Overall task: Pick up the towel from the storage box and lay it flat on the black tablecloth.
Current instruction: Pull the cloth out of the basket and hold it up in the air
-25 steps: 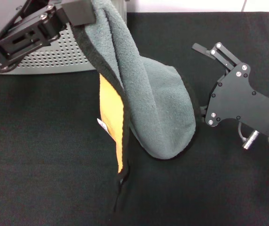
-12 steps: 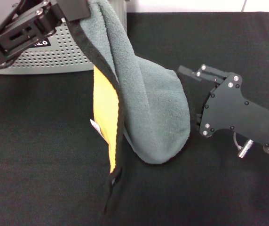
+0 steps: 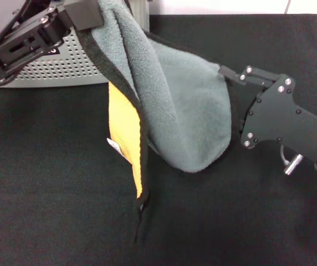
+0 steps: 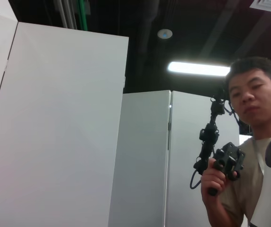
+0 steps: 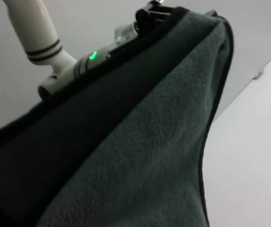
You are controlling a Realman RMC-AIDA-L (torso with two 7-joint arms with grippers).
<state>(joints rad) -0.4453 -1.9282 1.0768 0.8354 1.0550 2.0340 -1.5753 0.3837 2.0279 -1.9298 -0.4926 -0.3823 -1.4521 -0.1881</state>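
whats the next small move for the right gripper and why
Probably shut the right gripper on the towel edge it has reached. The left gripper holds the towel's top corner up high, so it hangs folded with its orange side showing; a second grip would let both arms spread it flat over the tablecloth.

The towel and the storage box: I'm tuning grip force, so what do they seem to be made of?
The towel looks like soft grey-green fleece: a nappy matte surface, black trim, an orange reverse, and limp folds as it hangs from the left gripper. The storage box looks like rigid light grey plastic, smooth, with rows of small holes.
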